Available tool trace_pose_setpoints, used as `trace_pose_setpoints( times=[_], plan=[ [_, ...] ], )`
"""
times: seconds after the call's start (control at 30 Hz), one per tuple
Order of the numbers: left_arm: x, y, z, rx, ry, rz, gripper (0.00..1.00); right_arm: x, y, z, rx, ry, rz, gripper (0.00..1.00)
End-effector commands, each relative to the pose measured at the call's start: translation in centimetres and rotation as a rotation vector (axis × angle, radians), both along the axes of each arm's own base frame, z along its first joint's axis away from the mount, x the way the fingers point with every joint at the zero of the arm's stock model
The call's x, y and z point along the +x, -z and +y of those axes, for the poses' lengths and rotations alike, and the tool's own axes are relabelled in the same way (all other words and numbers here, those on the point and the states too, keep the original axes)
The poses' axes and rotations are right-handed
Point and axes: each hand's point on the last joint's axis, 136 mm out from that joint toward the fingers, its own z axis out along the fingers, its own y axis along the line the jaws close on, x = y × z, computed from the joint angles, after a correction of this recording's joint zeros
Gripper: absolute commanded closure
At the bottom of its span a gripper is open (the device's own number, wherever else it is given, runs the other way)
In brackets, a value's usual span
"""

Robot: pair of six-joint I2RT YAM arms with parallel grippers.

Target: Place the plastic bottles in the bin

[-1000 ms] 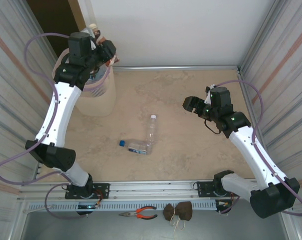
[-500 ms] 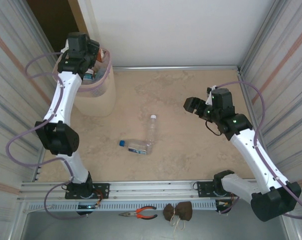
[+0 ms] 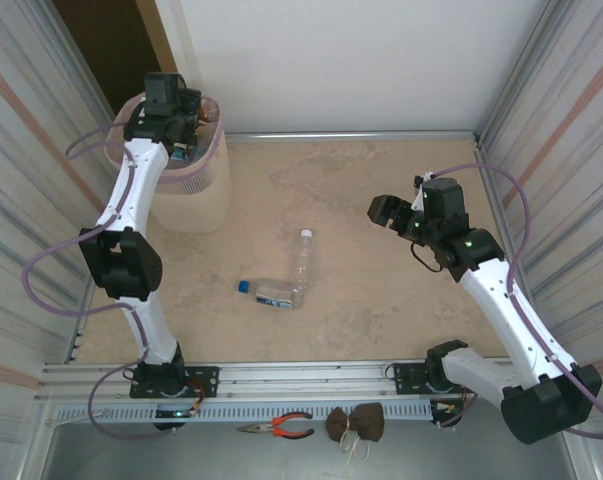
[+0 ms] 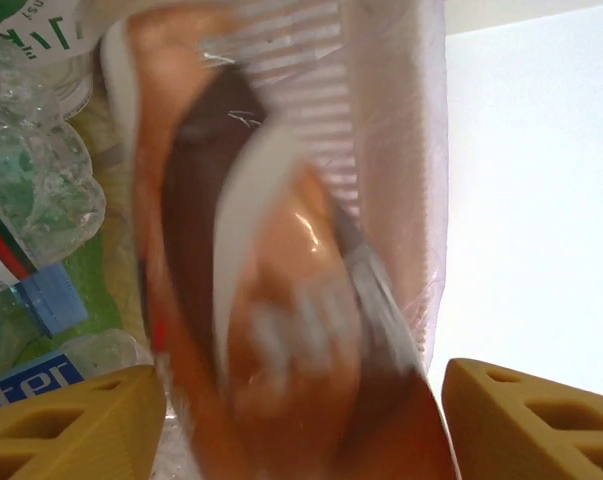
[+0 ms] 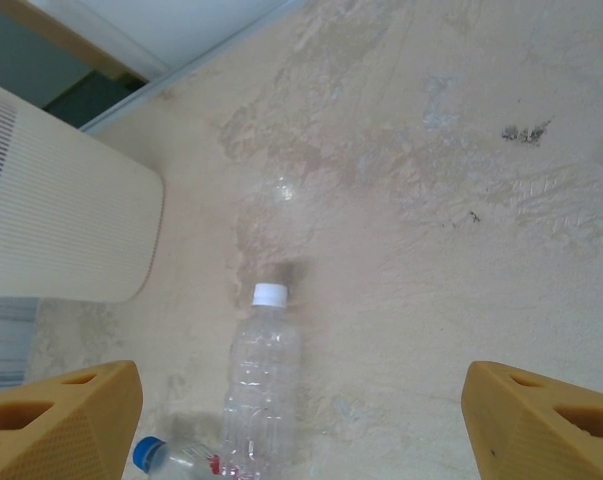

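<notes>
Several bottles [image 4: 31,180] lie in the bin [image 3: 196,200], upper left of the top view. Left gripper [image 3: 177,108]: over the bin's mouth, fingers [image 4: 71,425] spread either side of a blurred brown bottle [image 4: 281,280]; gripped or let go, cannot tell. Two bottles lie on the table [image 3: 381,320], centre frame: a blue-capped bottle [image 3: 271,294] on its side, and a white-capped clear bottle [image 3: 302,262] touching it. Right gripper [image 3: 386,213]: right of centre, jaws wide, nothing held. Judged mostly done, with two bottles to go.
</notes>
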Motion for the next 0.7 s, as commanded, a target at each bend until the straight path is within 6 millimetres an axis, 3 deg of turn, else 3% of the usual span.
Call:
trace_pose_setpoints(
  times=[0.0,0.17,0.33,0.53,0.67],
  plan=[
    [-0.8,-2.8,0.4,-0.026,-0.012,-0.047,0.23,-0.4,0.1,-0.5,-0.010,0.013,-0.004,0.18],
    [-1.9,-4.7,0.4,-0.026,-0.003,-0.088,0.22,-0.5,0.0,-0.4,-0.003,0.011,-0.005,0.18],
    [-2.4,-7.0,0.2,-0.002,0.031,-0.149,0.28,-0.5,0.0,-0.3,0.000,0.008,-0.006,0.18],
    [-1.5,-9.2,-1.2,0.039,0.137,-0.245,0.50,-0.5,0.2,-0.4,-0.002,0.010,-0.002,0.18],
    [-0.3,-9.0,-2.7,0.020,0.215,-0.261,0.62,-0.5,0.3,-0.4,-0.002,0.012,-0.001,0.18]
  ],
)
